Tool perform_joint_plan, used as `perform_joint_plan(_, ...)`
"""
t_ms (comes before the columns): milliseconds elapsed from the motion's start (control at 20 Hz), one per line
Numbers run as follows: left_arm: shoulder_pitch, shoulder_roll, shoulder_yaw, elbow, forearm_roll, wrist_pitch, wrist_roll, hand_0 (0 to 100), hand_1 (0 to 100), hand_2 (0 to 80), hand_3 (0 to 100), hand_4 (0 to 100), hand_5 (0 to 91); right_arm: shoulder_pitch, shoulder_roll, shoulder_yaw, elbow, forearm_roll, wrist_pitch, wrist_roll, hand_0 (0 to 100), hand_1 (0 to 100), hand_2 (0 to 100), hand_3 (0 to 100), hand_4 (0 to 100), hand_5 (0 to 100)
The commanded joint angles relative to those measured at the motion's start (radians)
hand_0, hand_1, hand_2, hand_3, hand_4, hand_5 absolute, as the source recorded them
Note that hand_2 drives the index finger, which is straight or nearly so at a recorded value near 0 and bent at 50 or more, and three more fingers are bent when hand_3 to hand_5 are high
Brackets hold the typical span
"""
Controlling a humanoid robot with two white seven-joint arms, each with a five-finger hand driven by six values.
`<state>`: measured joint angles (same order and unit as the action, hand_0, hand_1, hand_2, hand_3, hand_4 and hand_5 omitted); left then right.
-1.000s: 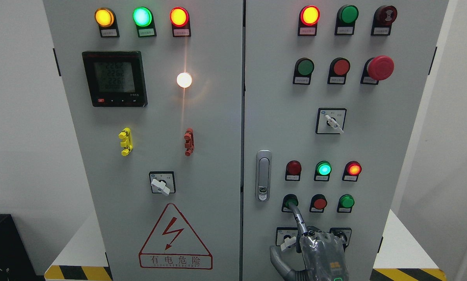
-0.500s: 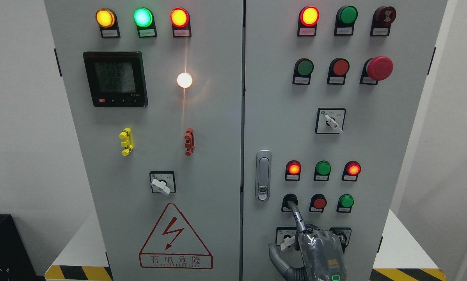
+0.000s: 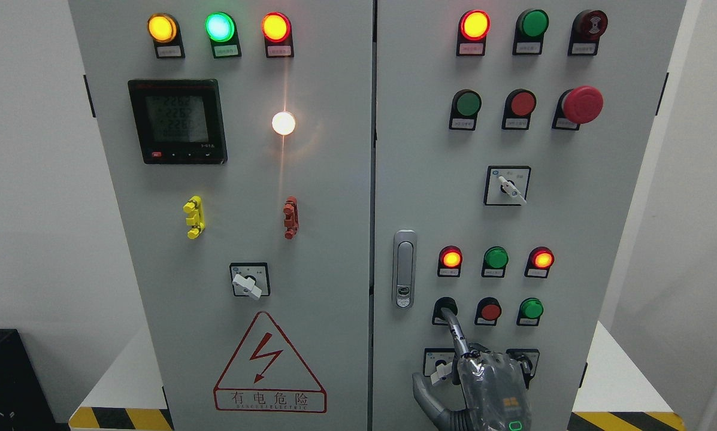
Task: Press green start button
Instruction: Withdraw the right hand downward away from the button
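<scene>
On the right cabinet door, the lower button row holds a button [image 3: 441, 304] in a black collar, a red button [image 3: 490, 311] and a green button [image 3: 531, 309]. My right hand [image 3: 491, 386] comes up from the bottom edge. Its index finger [image 3: 455, 333] is stretched out with the tip on the left button, covering its face. The other fingers are curled and the thumb [image 3: 425, 392] sticks out to the left. In the lamp row above, the left red lamp [image 3: 451, 258] and right red lamp [image 3: 542, 259] glow, and the green lamp [image 3: 495, 258] between them is dark. The left arm is out of view.
A door handle with a lock [image 3: 404, 268] is left of the buttons. Two rotary switches [image 3: 439, 362] sit just below, partly behind my hand. A red mushroom stop button [image 3: 583, 104] is at the upper right. The left door carries a meter [image 3: 177, 121] and lit lamps.
One second ago the green lamp glowed, the left red lamp was dark and the button's green face showed. Now the green lamp is dark, the left red lamp glows, and my fingertip covers the button.
</scene>
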<state>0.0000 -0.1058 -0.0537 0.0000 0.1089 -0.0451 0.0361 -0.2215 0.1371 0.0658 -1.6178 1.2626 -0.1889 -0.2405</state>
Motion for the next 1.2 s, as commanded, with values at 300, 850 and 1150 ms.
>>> perform_joint_plan(300, -0.023, 0.000, 0.000, -0.028, 0.000, 0.001, -0.001, 12, 56, 0.0, 0, 0, 0.0, 0.085, 0.002, -0.001, -0.149, -0.074, -0.038, 0.001, 51, 38, 0, 87, 81, 95)
perform_joint_plan(850, -0.023, 0.000, 0.000, -0.028, 0.000, 0.001, -0.001, 12, 56, 0.0, 0, 0, 0.0, 0.226, 0.002, 0.014, -0.307, -0.396, -0.044, 0.026, 52, 29, 0, 63, 64, 69)
perform_joint_plan(1150, -0.023, 0.000, 0.000, -0.028, 0.000, 0.001, -0.001, 12, 56, 0.0, 0, 0, 0.0, 0.283, 0.001, 0.022, -0.353, -0.592, -0.050, 0.090, 0, 19, 0, 28, 29, 32)
